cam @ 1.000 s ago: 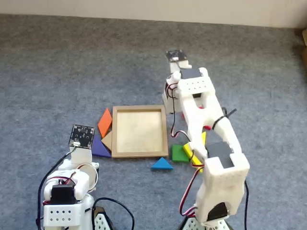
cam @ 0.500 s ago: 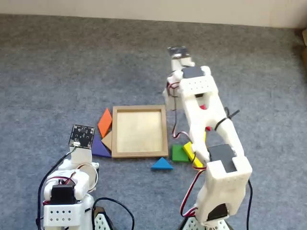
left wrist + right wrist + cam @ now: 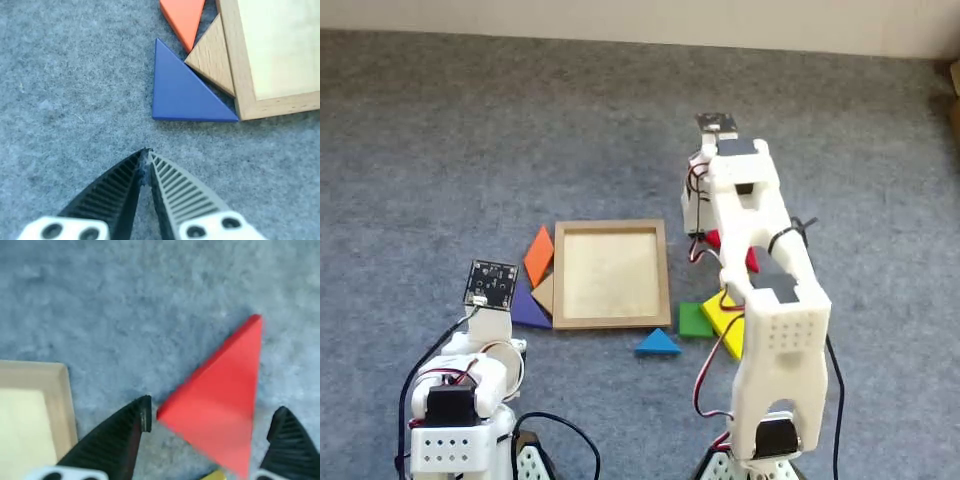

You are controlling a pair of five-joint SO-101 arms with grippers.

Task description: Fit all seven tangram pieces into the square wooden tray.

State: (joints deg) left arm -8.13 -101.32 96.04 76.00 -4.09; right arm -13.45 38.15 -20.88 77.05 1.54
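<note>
The right end effector [image 3: 212, 415] is being held wide open with nothing gripped, its two fingers standing on either side of the red triangle [image 3: 221, 401], which is lying flat on the grey carpet [image 3: 470, 130]. Over the last second the right arm is being seen to swing away from the far corner of the wooden tray [image 3: 611, 226] and outward. The red triangle, which was off to one side of the end effector, is now being straddled by it. This is being judged as lining up for a pick: a descent and a closing of the fingers would be needed next, and the flat, thin piece may be hard to catch against the carpet.

The tray is lying just outside one finger of the right end effector and is not yet holding any piece, so the task is being judged as barely begun. The green square [image 3: 693, 320], the yellow piece [image 3: 725, 318] and the light blue triangle [image 3: 658, 343] are lying behind that end effector, back towards the arm's base.

The left end effector [image 3: 146, 160] is being kept closed on nothing. The dark blue triangle [image 3: 182, 92] is lying just ahead of its tips, with the wooden triangle [image 3: 212, 57] and the orange parallelogram [image 3: 183, 17] beyond, against the tray's side.
</note>
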